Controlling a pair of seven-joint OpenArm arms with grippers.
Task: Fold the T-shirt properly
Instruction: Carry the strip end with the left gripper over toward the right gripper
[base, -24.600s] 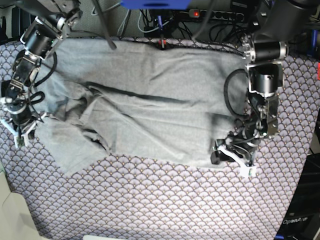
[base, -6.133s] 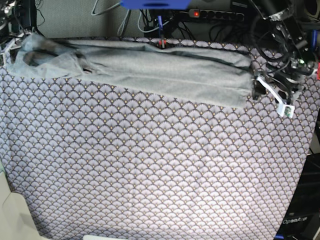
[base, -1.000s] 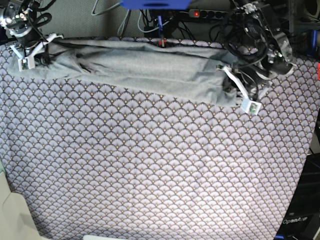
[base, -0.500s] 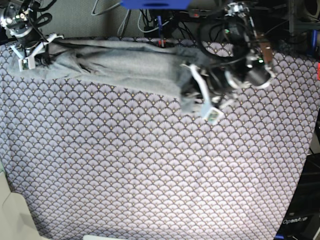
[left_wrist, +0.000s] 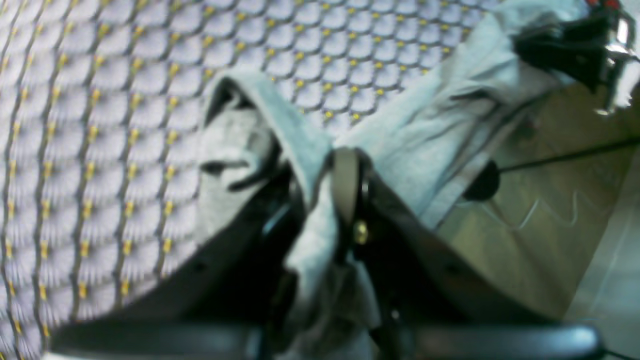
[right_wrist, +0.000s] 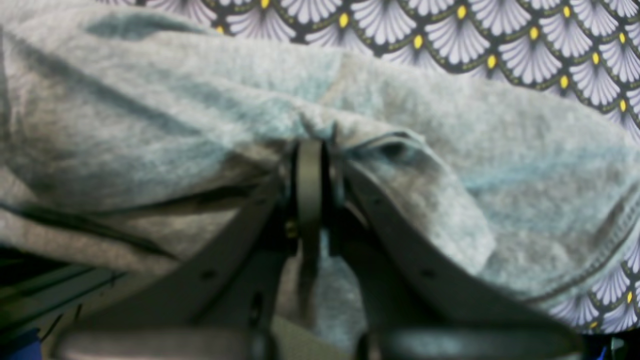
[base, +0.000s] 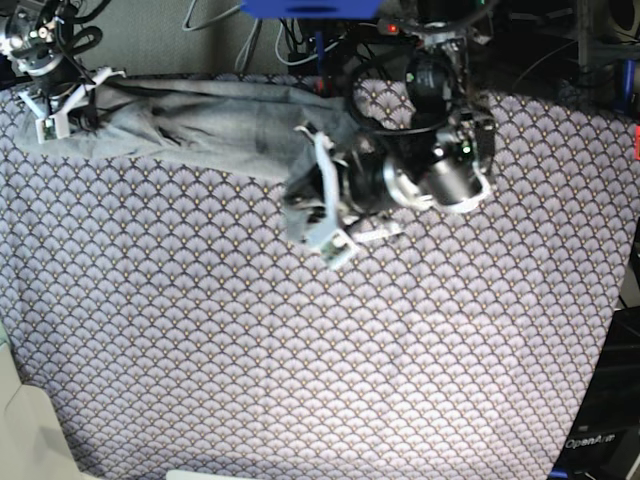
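Observation:
The light grey T-shirt (base: 200, 125) lies bunched in a long band along the table's far edge, from the far left corner to the middle. My left gripper (base: 318, 205) is shut on the shirt's right end and holds it over the table's middle. The left wrist view shows its fingers (left_wrist: 345, 180) pinched on the grey fabric (left_wrist: 410, 130). My right gripper (base: 62, 105) is shut on the shirt's left end at the far left corner. The right wrist view shows its fingers (right_wrist: 310, 175) closed on the fabric (right_wrist: 150, 120).
The purple-grey scallop-patterned cloth (base: 300, 350) covers the whole table. Cables and a power strip (base: 430, 30) lie behind the far edge. The left arm's body (base: 440, 170) reaches over the far middle. In the left wrist view, floor (left_wrist: 530, 210) shows past the table edge.
My left gripper has carried the shirt's right end leftward, from near the right edge to the table's middle, so the band is shorter. The right gripper has risen a little and moved toward the far left corner.

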